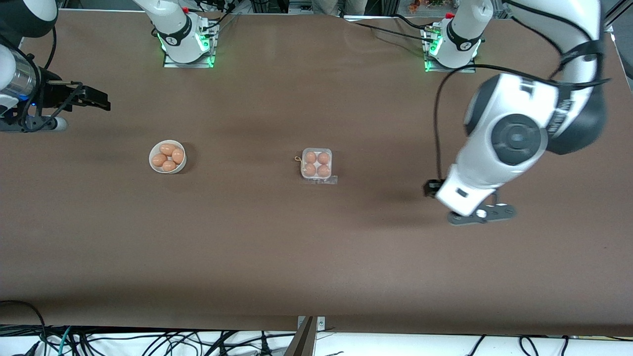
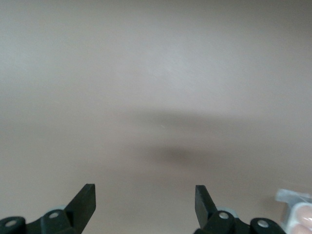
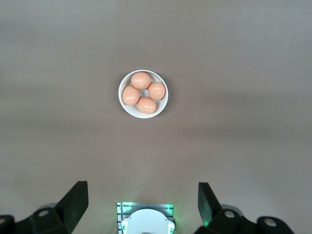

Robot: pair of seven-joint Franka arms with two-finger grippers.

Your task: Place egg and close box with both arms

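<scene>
The clear-plastic box (image 1: 316, 163) sits at the middle of the table with an orange-brown egg (image 1: 310, 157) in every cell. A clear plastic flap lies along its nearer edge; I cannot tell how the lid sits. A corner of the box shows in the left wrist view (image 2: 294, 210). My left gripper (image 1: 478, 213) hangs over bare table toward the left arm's end from the box, open and empty (image 2: 145, 201). My right gripper (image 1: 95, 99) hangs over the right arm's end of the table, open and empty (image 3: 143, 202).
A round white bowl (image 1: 153, 161) with several more eggs stands toward the right arm's end from the box; it also shows in the right wrist view (image 3: 143, 113). The two arm bases (image 1: 187, 37) stand along the table's farther edge. Cables lie off the nearer edge.
</scene>
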